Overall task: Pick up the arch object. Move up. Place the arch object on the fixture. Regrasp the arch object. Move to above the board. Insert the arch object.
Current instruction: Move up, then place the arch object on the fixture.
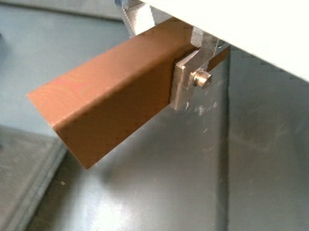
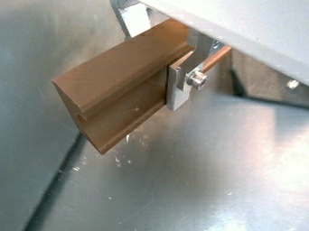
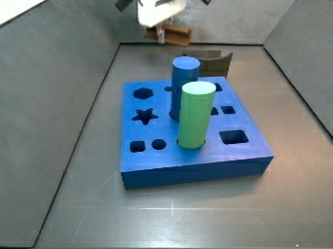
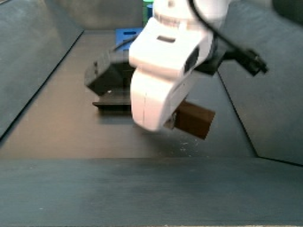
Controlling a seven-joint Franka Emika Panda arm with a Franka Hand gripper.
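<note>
Arch block (image 1: 103, 104) is clamped in the tool (image 1: 182, 72) near its middle, w/ an end sticking out free on each side, up off the grey floor. Fingers (image 2: 179, 79) pinch the flat face and the hollowed one. Looks like solid wood: stiff, fairly light, smooth, so prob. slippery and apt to pivot in the grip. Fixture (image 4: 115, 84) sits behind; board (image 3: 196, 156) w/ cylinders is well apart.

Green cylinder (image 3: 196, 114) standing upright, blue cylinder (image 3: 185, 74) upright just behind it, grey floor (image 3: 78, 156)
</note>
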